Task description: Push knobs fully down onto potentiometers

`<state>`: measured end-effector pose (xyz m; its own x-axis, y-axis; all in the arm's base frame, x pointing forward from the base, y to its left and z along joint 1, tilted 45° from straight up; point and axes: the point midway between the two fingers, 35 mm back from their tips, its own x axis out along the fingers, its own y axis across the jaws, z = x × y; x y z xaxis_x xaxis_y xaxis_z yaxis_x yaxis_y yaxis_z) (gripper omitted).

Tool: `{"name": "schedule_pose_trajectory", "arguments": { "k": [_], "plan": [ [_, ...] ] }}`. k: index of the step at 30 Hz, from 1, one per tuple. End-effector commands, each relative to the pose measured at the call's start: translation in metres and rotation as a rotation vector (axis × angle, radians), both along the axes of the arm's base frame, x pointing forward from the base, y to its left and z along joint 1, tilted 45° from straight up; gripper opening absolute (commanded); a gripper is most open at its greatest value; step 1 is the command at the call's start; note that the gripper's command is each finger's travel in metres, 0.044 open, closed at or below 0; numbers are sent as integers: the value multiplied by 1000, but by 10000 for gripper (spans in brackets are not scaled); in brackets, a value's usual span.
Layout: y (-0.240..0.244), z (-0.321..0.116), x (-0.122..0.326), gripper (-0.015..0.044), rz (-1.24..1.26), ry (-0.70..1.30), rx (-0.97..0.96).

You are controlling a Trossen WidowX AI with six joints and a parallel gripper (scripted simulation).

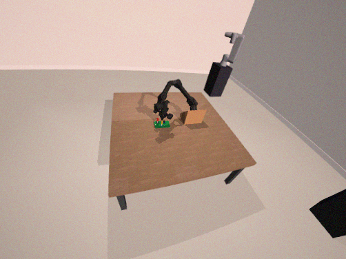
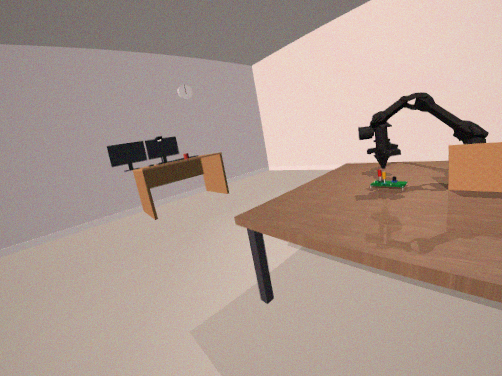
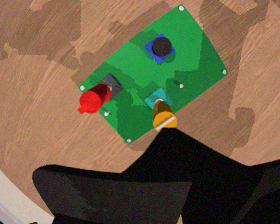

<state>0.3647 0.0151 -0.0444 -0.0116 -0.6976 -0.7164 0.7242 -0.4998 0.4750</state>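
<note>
The green circuit board (image 1: 167, 125) (image 2: 398, 184) (image 3: 135, 60) stands on short legs on the table (image 1: 165, 168) (image 2: 400, 224). A red knob (image 1: 158, 119) (image 2: 379, 173) (image 3: 91, 101) stands high above its dark grey potentiometer (image 3: 113, 85). An orange knob (image 2: 384, 175) (image 3: 165, 121) with a white line on top stands above its teal potentiometer (image 3: 158, 97). A blue potentiometer (image 3: 150, 48) has a low black knob (image 3: 161, 47). My gripper (image 2: 383, 167) (image 3: 168, 133) is shut and empty, pointing down. Its tips are just above or at the orange knob's top; whether they touch it I cannot tell.
An upright orange-brown panel (image 1: 196, 117) (image 2: 475, 168) stands on the table between the board and the arm's base side. A desk with two monitors (image 2: 127, 153) stands far off by the wall. The red knob stands close beside the orange one.
</note>
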Motion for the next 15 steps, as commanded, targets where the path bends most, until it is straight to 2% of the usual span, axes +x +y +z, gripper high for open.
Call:
{"name": "schedule_pose_trajectory", "arguments": {
  "k": [1,15],
  "plan": [
    [-5,-5,0,0,4,4,-4],
    [-8,-8,-1,0,4,4,-4]
  ]
}}
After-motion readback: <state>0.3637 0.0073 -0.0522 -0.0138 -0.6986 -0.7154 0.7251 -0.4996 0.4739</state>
